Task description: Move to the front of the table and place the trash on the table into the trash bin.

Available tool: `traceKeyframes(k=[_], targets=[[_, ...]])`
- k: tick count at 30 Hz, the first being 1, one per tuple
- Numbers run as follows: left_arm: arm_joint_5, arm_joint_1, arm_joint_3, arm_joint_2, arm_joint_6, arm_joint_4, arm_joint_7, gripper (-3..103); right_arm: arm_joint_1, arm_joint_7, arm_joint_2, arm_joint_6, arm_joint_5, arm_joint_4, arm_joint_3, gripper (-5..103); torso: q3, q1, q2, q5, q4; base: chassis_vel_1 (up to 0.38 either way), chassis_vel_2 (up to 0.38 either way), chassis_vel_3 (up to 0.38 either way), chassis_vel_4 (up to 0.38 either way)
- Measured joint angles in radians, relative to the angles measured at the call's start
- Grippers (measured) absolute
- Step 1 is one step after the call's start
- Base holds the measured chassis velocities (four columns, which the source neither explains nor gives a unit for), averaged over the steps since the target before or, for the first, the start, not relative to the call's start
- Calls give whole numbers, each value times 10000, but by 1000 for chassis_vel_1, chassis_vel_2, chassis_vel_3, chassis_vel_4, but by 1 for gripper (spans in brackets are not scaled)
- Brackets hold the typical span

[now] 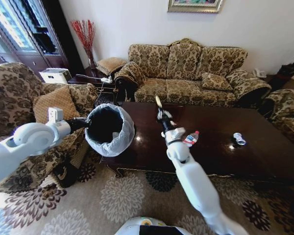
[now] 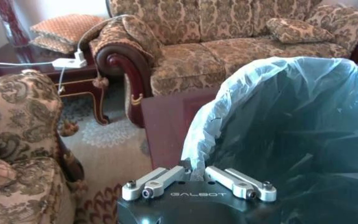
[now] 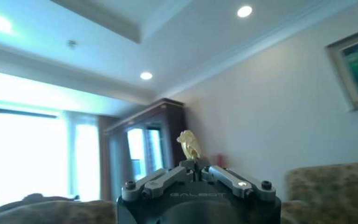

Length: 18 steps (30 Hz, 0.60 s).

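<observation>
My left gripper [image 1: 86,124] [image 2: 196,173] is shut on the rim of the trash bin [image 1: 109,129] [image 2: 291,121], a round bin lined with a whitish bag. It holds the bin tilted in the air beside the left end of the table [image 1: 235,156]. My right gripper [image 1: 160,111] [image 3: 195,164] points upward above the table, shut on a pale yellow crumpled scrap [image 1: 158,101] [image 3: 189,143] of trash. More trash lies on the dark glossy top: a clear bottle with a red label [image 1: 190,139] close to my right forearm, and a small crushed bottle [image 1: 239,139] farther right.
A patterned sofa [image 1: 191,73] stands behind the table, an armchair [image 1: 34,98] to the left and another [image 1: 286,115] at the right. A dark side table [image 2: 42,70] with a white power strip sits in the far left corner. Floral carpet [image 1: 122,196] lies in front.
</observation>
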Motion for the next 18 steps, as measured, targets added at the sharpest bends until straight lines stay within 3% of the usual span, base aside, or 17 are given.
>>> traceKeyframes(k=[1, 2, 7, 13, 16, 17, 18], targets=[[0, 0, 0, 0, 0, 0, 0, 0, 0, 0, 0, 0, 0, 0, 0, 0, 0, 0, 0, 0, 0, 0, 0, 0, 0], [45, -60, 255, -110, -34, -137, -81, 0, 81, -1, -31, -162, 195, 374, -825, 0, 0, 0, 0, 1, 0, 0, 0, 0, 0], [444, -187, 802, -572, -10, -411, -283, 0, 25, -1, 36, -260, 93, 371, -2336, 0, 2, 0, -1, -7, 4, 0, 0, 0, 0], [543, -223, 801, -747, 67, -576, -325, 0, -46, 0, 82, -268, -603, -55, -2989, -3, 1, 0, 0, 0, 0, 0, 0, 0, 0], [578, -276, 760, -773, 73, -577, -331, 0, -107, 2, 2, -252, -1090, -263, -3040, 6, 2, 1, -1, 1, 1, 0, 0, 0, 0], [593, -290, 756, -799, 74, -568, -324, 0, -123, 2, -64, -294, -1117, -264, -3039, -1, 2, 2, -1, 0, 0, 0, 0, 0, 0], [611, -293, 756, -838, 74, -557, -312, 0, -127, 2, -133, -322, -1118, -260, -3037, 3, 2, 2, -1, -1, 0, 0, 0, 0, 0]])
